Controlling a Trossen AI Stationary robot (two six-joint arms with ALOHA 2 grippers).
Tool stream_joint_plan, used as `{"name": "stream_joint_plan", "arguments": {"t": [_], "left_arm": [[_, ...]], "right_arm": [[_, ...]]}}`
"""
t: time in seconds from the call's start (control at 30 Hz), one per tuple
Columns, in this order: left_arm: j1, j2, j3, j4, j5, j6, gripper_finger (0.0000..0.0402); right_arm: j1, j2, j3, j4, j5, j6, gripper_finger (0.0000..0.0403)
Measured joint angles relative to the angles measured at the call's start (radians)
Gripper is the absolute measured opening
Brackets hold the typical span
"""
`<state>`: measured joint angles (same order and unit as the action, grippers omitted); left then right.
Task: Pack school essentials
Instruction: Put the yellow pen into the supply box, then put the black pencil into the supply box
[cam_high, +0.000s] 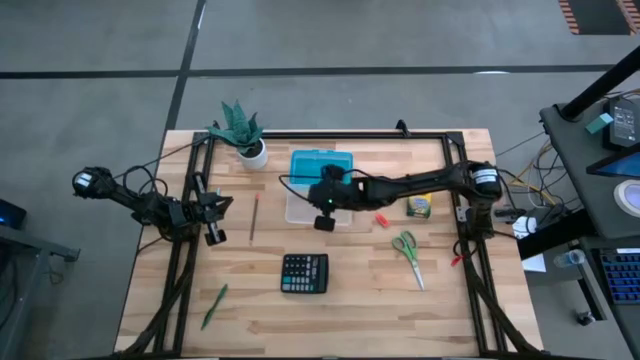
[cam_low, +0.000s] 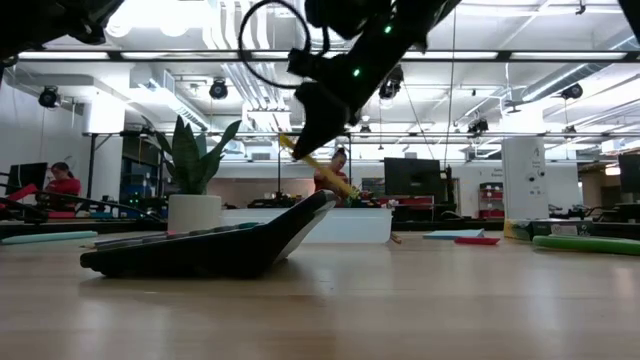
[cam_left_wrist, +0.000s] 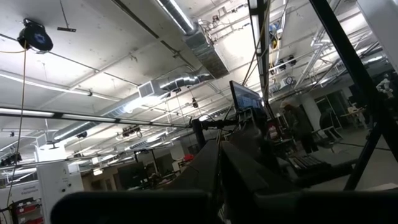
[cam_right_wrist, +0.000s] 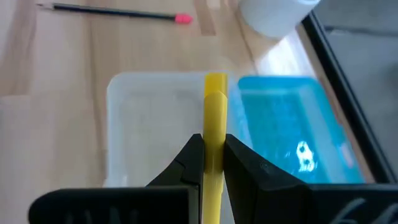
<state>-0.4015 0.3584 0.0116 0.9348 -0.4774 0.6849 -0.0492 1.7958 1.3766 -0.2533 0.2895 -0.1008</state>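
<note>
- The right gripper (cam_right_wrist: 213, 163) is clamped on a yellow pencil (cam_right_wrist: 215, 112), its two dark fingers pinching the shaft from both sides, with the pencil's end poking forward over the box below.
- In the high view the right gripper (cam_high: 325, 205) hangs above the clear plastic box (cam_high: 297, 210), an open, shallow translucent tray near the table's middle.
- The box's light-blue lid (cam_high: 322, 165) lies just behind the tray, touching it.
- In the low view the yellow pencil (cam_low: 322, 169) slants down from the gripper, held above the tray.
- The right arm reaches in from the table's right edge across to the box.
- A small yellow-and-green crayon box (cam_high: 419, 206) stands just beside that arm, and a tiny red eraser (cam_high: 381, 219) lies near it.
- Green-handled scissors (cam_high: 407, 250) lie on the wooden table (cam_high: 350, 310), right of centre.
- A black calculator (cam_high: 304, 272) sits in front of the tray.
- A reddish pencil (cam_high: 254, 216) lies to the left of the tray, and a green pen (cam_high: 214, 305) is near the front left corner.
- A green potted plant in a white pot (cam_high: 246, 135) stands at the back left.
- The left gripper (cam_high: 213, 222) waits near the table's left edge, fingers together and holding nothing.
</note>
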Motion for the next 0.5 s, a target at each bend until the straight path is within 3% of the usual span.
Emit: {"name": "stream_joint_plan", "arguments": {"t": [0.17,0.5], "left_arm": [[0.0,0.0,0.0,0.0,-0.002,0.001,0.0],[0.0,0.001,0.0,0.0,-0.003,0.001,0.0]], "right_arm": [[-0.042,0.052,0.0,0.097,-0.001,-0.045,0.0046],[-0.052,0.065,0.0,0.087,-0.003,-0.07,0.0162]]}}
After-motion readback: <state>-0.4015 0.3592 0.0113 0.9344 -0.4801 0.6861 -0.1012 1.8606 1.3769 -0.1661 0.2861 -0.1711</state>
